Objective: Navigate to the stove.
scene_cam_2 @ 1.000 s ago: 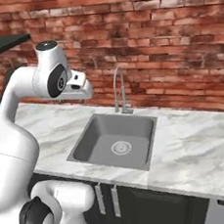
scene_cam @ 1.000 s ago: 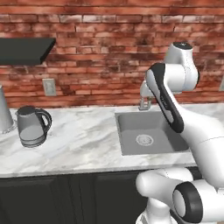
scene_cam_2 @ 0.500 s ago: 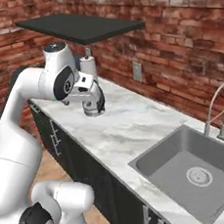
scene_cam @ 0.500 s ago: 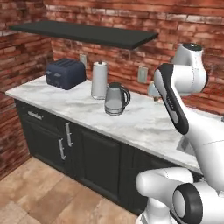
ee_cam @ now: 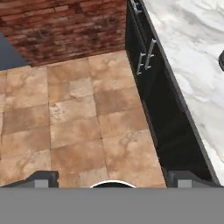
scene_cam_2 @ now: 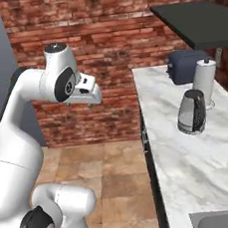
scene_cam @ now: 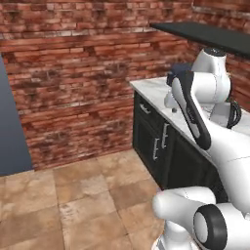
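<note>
Now the base has swung left: sink almost gone, brick wall (scene_cam: 88, 73) at twelve o'clock, counter (scene_cam_2: 199, 141) with kettle (scene_cam_2: 191, 111) at three. Gripper (ee_cam: 112, 177) fingers spread, empty. No stove visible yet; keep turning.

Marble counter (scene_cam_2: 191, 162) runs along the right over dark cabinets (scene_cam: 158, 146), its far end meeting the brick wall. On it, right base view: steel kettle (scene_cam_2: 191, 111) near the middle; white canister (scene_cam_2: 205, 82) just behind it; dark blue toaster (scene_cam_2: 185, 66) at the far end under a black shelf (scene_cam_2: 195, 21). Sink (scene_cam_2: 223, 220) corner is set into the near end. Tan tile floor (ee_cam: 74, 113) lies bare beside the cabinets.
</note>
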